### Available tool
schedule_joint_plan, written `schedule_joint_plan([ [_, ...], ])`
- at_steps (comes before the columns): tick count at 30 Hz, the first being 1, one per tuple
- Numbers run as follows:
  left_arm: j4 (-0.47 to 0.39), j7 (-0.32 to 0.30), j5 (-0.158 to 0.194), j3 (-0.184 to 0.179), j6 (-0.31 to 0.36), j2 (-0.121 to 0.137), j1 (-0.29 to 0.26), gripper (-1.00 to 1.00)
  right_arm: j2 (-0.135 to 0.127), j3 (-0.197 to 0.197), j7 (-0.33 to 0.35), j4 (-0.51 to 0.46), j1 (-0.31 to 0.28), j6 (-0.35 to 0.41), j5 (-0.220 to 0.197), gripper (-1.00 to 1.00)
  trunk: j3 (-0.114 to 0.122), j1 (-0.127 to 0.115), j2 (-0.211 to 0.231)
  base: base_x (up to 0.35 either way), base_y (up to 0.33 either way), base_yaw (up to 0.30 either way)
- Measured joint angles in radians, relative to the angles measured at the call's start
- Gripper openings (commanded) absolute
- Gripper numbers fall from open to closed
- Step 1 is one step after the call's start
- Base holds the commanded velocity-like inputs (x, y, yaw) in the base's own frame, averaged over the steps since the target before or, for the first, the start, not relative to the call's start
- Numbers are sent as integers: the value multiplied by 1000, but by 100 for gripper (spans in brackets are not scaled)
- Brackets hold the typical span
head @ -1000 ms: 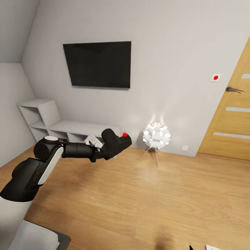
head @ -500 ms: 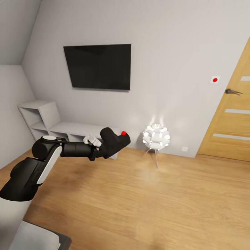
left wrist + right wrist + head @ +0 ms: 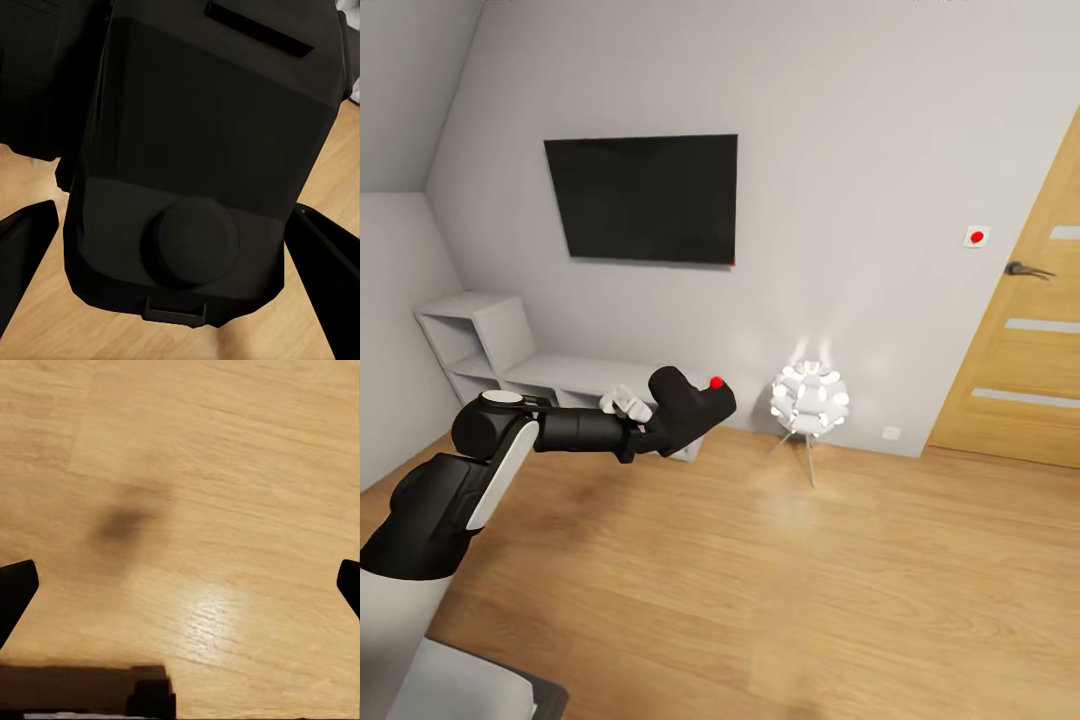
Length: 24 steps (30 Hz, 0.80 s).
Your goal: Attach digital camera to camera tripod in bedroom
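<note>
From my head camera I see the pale grey wall with a black TV, a wooden door, the wood floor, a low white shelf unit and a white ball lamp. My left gripper holds the digital camera out over the floor; the left wrist view adds its dark underside clamped between the fingers. My right wrist view shows bare floor between fingertips spread wide.
</note>
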Motion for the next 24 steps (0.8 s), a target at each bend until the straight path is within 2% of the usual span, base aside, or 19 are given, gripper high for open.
schedule_joint_plan([
  [10, -2, -1, 0, -2, 0, -2, 0, -100, 19, 0, 1, 0, 0, 47, 0, 100, 43, -38, 70, 0, 0, 0],
  [24, -1, -1, 0, -3, -1, -2, 1, -100, 21, 0, 2, 0, 0, 51, -1, 100, 91, -92, 168, 0, 0, 0],
])
